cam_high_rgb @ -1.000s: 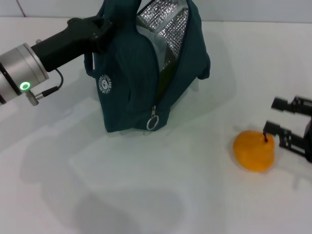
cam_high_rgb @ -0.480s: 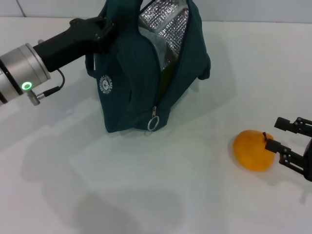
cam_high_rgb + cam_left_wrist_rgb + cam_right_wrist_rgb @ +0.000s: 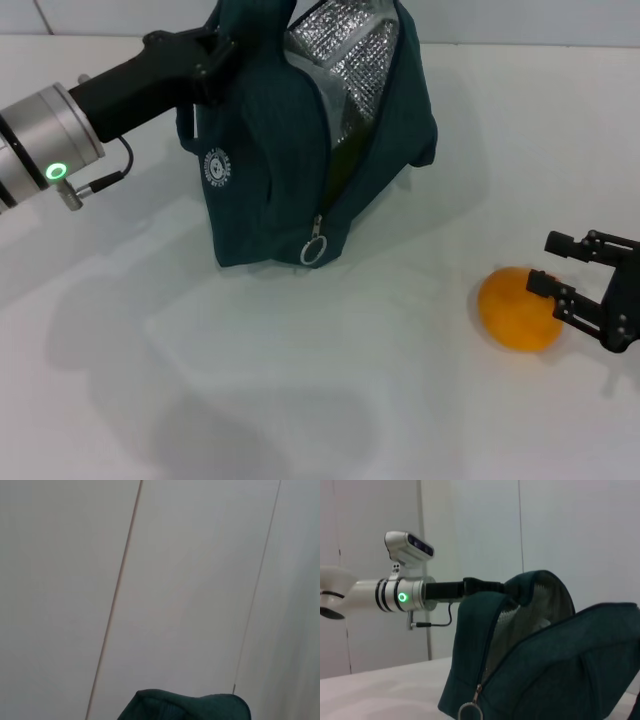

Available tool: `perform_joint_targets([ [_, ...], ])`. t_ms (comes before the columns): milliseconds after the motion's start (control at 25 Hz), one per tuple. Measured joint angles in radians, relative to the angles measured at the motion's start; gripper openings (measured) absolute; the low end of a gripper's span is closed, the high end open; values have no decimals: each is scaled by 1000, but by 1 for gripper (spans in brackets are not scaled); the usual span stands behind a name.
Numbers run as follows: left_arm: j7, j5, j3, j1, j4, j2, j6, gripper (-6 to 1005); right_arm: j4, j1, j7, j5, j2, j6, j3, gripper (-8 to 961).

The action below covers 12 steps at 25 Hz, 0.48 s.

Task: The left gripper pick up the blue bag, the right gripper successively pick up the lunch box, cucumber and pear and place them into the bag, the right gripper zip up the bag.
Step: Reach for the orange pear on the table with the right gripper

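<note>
Nearest, at the desk's (image 3: 300, 400) right edge: the right end effector (image 3: 560, 275) has shifted over the last second, from beside and slightly past the pear (image 3: 518, 308) to a lower pose with its fingers spread apart, one fingertip (image 3: 540, 285) now at the fruit's right flank, not yet closed on it. The pear lies on the desk, orange-yellow, well apart from the bag. Reads as lining up for the pear grasp. Farther back, the blue bag (image 3: 300, 150) stands held up, mouth open, silver lining showing, zipper pull (image 3: 314, 250) hanging low. Left end effector (image 3: 205, 50) is at the bag's top; it is closed on the fabric.
</note>
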Motion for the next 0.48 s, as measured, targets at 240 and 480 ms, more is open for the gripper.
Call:
perform_joint_targets([
  [240,0,-1,-1,1,0,0,-11,60,1,4,0,-5,0,12,-1,409],
  [480,0,-1,-2,1,0,-1,-11,61,1,10,0,-22,0,19,-2,304],
])
